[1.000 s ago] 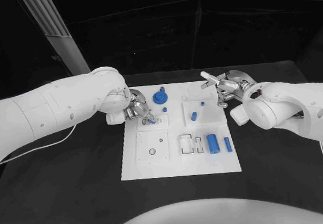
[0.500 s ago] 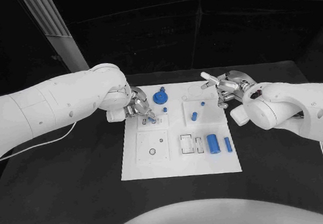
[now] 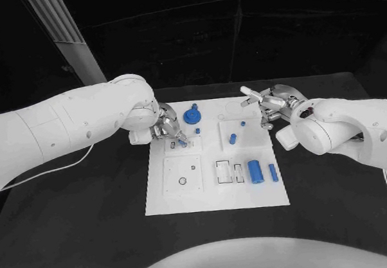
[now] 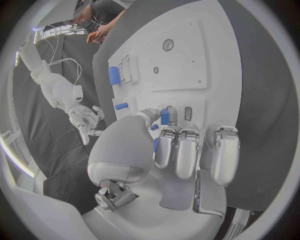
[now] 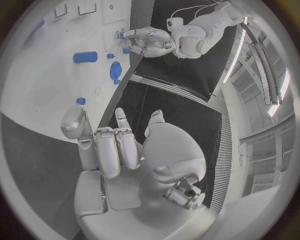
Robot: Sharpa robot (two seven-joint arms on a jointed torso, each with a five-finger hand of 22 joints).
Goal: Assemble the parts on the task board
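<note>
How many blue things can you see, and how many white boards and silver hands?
Blue gear: 1
Blue cylinders: 3
Small blue pegs: 3
Blue part held in the left hand's fingers: 1
White task board: 1
Silver hands, left hand and right hand: 2
Total: 11

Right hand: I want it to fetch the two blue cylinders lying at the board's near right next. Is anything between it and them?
Nothing visible blocks it. The right hand hovers open at the task board's far right edge; only bare board lies between it and the two blue cylinders.
</note>
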